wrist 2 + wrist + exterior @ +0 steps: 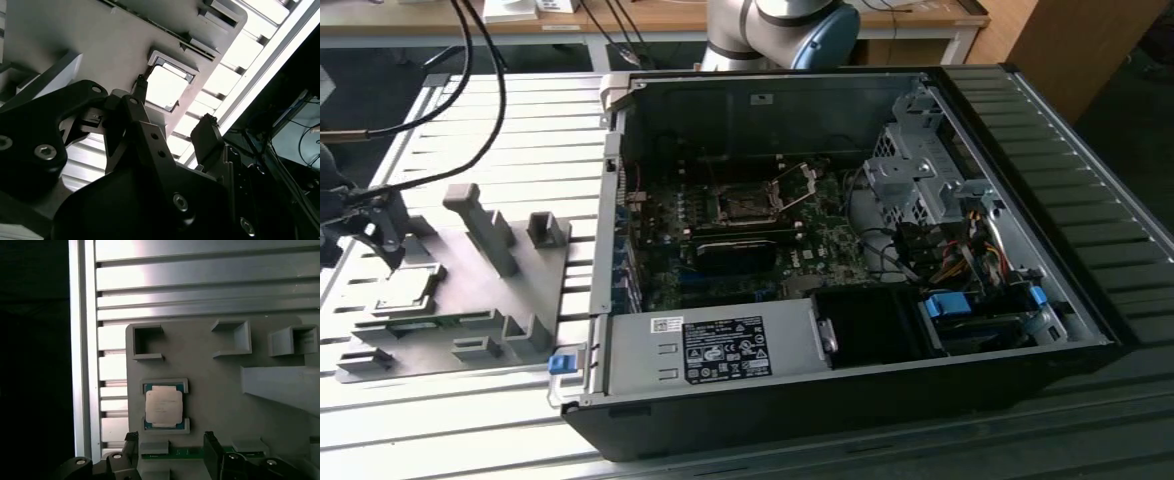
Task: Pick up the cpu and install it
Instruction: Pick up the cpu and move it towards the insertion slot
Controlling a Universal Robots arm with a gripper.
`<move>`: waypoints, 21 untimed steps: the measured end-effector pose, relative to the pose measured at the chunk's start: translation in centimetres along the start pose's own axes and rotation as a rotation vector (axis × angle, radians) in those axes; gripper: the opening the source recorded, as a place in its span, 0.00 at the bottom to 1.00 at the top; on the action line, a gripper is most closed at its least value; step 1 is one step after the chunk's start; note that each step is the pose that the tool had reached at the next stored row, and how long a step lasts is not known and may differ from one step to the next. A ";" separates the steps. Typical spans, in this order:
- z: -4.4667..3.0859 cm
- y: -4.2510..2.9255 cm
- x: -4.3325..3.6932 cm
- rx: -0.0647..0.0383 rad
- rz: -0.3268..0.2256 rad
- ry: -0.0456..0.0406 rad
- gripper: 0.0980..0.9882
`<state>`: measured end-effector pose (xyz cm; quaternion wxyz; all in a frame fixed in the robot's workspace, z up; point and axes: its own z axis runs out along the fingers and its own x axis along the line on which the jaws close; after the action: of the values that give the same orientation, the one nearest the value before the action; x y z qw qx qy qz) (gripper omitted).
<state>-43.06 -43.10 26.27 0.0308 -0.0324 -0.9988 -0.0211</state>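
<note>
Pincer (170, 452) parked at the cpu (163, 406), jaws wide, nothing held.
I see both fingers (210, 442) spread wider than the cpu. It lies flat in its framed pocket on the grey fixture plate (210, 395), just beyond the fingertips and roughly centred between them. In the second wrist view it glares white right under the tips; how big the gap to the plate is, I can't say for sure. Open computer case (761, 105) with its socket (747, 205) sits well off to the pincer's side, across the slatted table (547, 130).
</note>
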 end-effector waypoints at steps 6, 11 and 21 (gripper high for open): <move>0.76 -0.03 -0.05 -0.013 -0.002 -0.0051 0.61; 1.34 -0.04 -0.08 -0.033 -0.004 -0.0064 0.68; 3.05 -0.15 -0.19 -0.036 -0.007 -0.0057 0.68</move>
<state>-43.07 -43.13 23.20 0.0273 -0.0293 -0.9984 -0.0393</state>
